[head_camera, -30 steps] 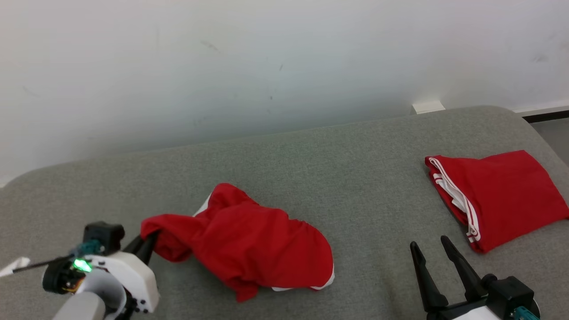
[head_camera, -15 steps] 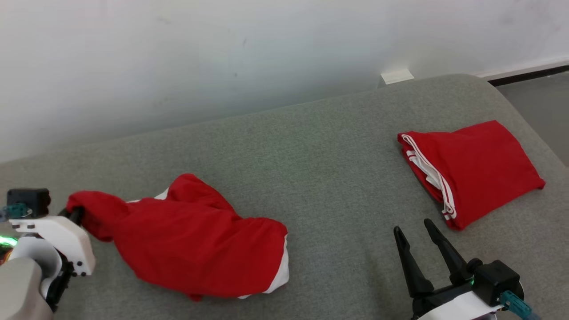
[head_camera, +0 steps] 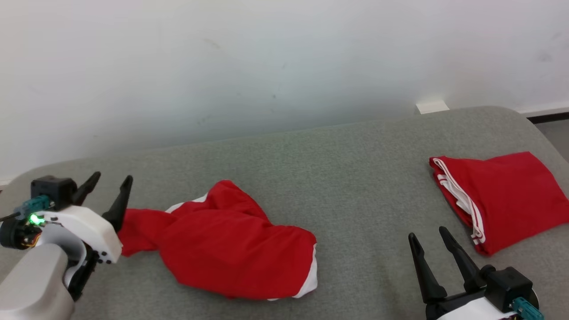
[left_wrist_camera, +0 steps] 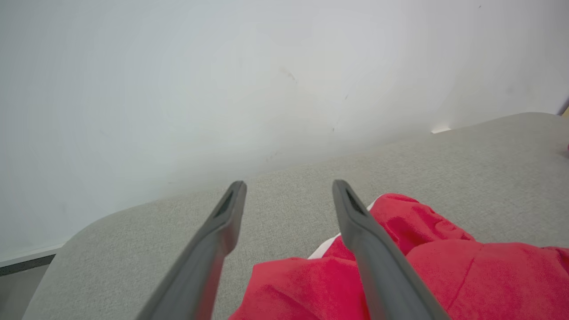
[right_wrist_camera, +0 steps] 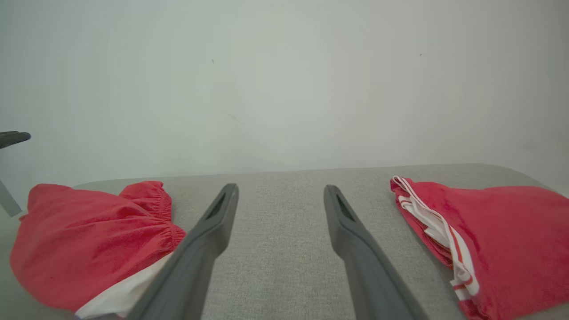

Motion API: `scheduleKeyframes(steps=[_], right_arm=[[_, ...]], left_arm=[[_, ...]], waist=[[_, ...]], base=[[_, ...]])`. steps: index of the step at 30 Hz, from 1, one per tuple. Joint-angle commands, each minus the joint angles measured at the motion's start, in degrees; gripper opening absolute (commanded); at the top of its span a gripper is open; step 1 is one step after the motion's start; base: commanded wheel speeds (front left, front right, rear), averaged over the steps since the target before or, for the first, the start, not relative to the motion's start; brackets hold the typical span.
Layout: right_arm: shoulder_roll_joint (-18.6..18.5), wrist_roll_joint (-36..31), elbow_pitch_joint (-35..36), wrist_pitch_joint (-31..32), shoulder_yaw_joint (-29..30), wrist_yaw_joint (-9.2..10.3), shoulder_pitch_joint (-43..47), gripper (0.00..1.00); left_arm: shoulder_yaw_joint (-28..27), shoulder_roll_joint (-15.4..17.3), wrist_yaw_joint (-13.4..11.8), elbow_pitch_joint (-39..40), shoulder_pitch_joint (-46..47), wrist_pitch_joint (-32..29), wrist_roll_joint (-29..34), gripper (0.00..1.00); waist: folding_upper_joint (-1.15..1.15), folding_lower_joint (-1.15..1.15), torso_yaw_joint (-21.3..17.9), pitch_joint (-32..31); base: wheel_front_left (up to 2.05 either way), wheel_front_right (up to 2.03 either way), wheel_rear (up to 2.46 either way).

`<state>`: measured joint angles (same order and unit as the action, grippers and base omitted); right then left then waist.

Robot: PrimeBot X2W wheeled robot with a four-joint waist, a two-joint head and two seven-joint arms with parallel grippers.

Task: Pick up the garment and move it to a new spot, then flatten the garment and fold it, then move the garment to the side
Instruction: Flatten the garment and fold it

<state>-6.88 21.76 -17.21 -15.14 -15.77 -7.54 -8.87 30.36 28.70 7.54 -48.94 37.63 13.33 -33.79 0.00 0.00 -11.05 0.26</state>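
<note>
Garment, red with white trim, lies in a crumpled heap on the grey cushion, well apart from the folded red cloth and on its left. What has changed is the grip. A second ago the left gripper was clenched on the heap's narrow end, the end farthest from the folded red cloth. Now its jaws stand wide and hold nothing, with the fingers pointing up and away over that drawn-out end. The end rests on the cushion under the nearer finger; whether cloth and finger still touch cannot be told. The heap looks stretched a little farther from the folded red cloth than before, though the head camera has swung in between. The right gripper hangs released and empty as it was, between the heap and the folded red cloth and nearer the latter. By my reading the carrying step is over and flattening comes next. The fabric is bunched and doubled on itself, so each hand will need an edge to spread it.
</note>
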Motion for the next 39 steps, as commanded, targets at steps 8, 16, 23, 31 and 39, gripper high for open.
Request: scheduleKeyframes(steps=[8, 16, 23, 31, 39], right_arm=[[0.07, 0.68, 0.65, 0.05, 1.97, 0.12, 3.04, 1.0], [0.31, 0.58, 0.88, 0.05, 2.18, 0.12, 3.61, 1.0], [0.22, 0.83, 0.34, 0.05, 2.7, 0.12, 4.33, 1.0], [-0.48, 0.34, -1.47, 0.05, 3.75, 0.12, 3.29, 1.0], [-1.79, 5.18, -10.46, 5.34, -2.02, 0.12, -4.98, 1.0]], left_arm=[[-3.94, -1.53, -3.86, 14.86, -8.93, 1.82, -0.32, 1.0], [-9.97, -5.61, -9.94, 31.36, -23.45, 1.8, 1.93, 1.0], [-17.02, -13.1, -12.84, 41.36, -35.27, 1.78, 4.52, 1.0], [-17.98, -16.47, -9.11, 39.8, -36.74, 1.78, 8.18, 1.0], [-18.54, -19.46, -6.37, 38.59, -35.54, 1.78, 10.8, 1.0]], waist=[[0.0, 0.0, 6.66, -2.86], [0.0, 0.0, 8.17, -2.43], [0.0, 0.0, 9.48, -3.15], [0.0, 0.0, 12.42, -3.57], [0.0, 0.0, 15.79, -3.27]], base=[[0.0, 0.0, 0.0], [0.0, 0.0, 0.0], [0.0, 0.0, 0.0], [0.0, 0.0, 0.0], [0.0, 0.0, 0.0]])
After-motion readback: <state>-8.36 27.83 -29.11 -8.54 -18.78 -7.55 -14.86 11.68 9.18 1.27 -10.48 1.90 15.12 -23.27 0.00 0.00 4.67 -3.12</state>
